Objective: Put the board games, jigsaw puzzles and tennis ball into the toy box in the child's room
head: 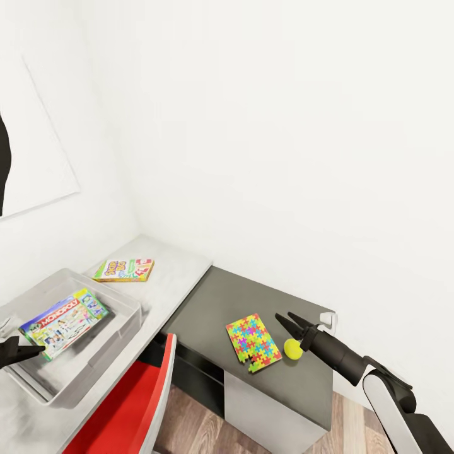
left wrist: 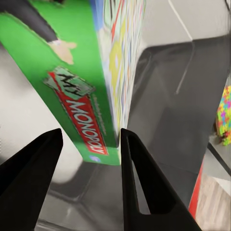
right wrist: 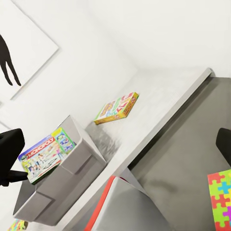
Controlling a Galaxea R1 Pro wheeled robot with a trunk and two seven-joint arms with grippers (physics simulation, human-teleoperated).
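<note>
Your left tool (head: pixel 25 349) sits at the near left of the head view, its dark fingers at the near edge of the Monopoly board game (head: pixel 63 322) lying in the grey toy box (head: pixel 120 301); the left wrist view shows what the head view cannot, that the two fingers (left wrist: pixel 137 173) stand spread with the green edge of the box between them and no clear gap on either side, so the tool is clamped, not released. Your right tool (head: pixel 289 321) reaches over the dark lower section of the desk (head: pixel 252 296), fingers parted, with the tennis ball (head: pixel 292 348) just beside and below them; whether they touch it you cannot tell. The jigsaw puzzle (head: pixel 253 342) lies flat just left of the ball. The right wrist view gives you the wider scene: the toy box holding the Monopoly game, a second board game (right wrist: pixel 117 108) flat on the light grey top beyond it, and a black silhouette picture (right wrist: pixel 24 43) on the white wall. A red chair (head: pixel 135 403) stands near the desk over wood-plank floor (head: pixel 189 425).
</note>
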